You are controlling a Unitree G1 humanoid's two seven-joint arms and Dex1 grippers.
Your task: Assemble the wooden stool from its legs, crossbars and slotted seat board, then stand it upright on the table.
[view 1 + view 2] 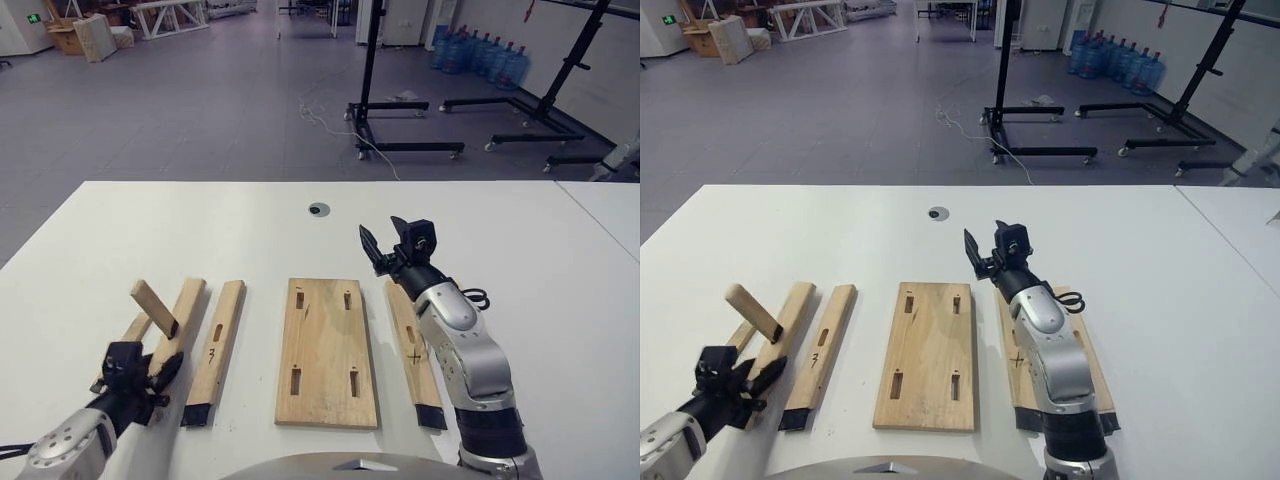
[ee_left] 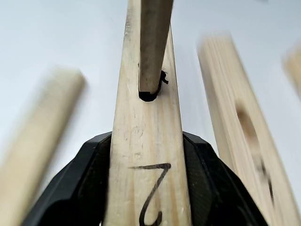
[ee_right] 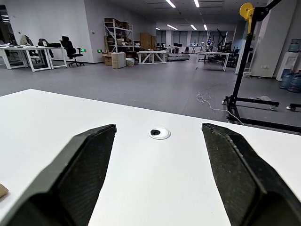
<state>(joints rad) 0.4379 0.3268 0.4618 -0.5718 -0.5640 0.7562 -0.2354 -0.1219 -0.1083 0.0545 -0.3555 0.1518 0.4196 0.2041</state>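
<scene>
Clamping numbered leg [image 2: 145, 127]: left end effector [image 2: 148, 183]

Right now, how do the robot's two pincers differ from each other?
The left pincer is shut on the wooden leg marked 2, which has a crossbar stuck in its slot; the right pincer is open and holds nothing. The left pincer sits at the near edge of the table; the right pincer is farther out, past the far right corner of the seat board. Both are black, with two fingers.
</scene>
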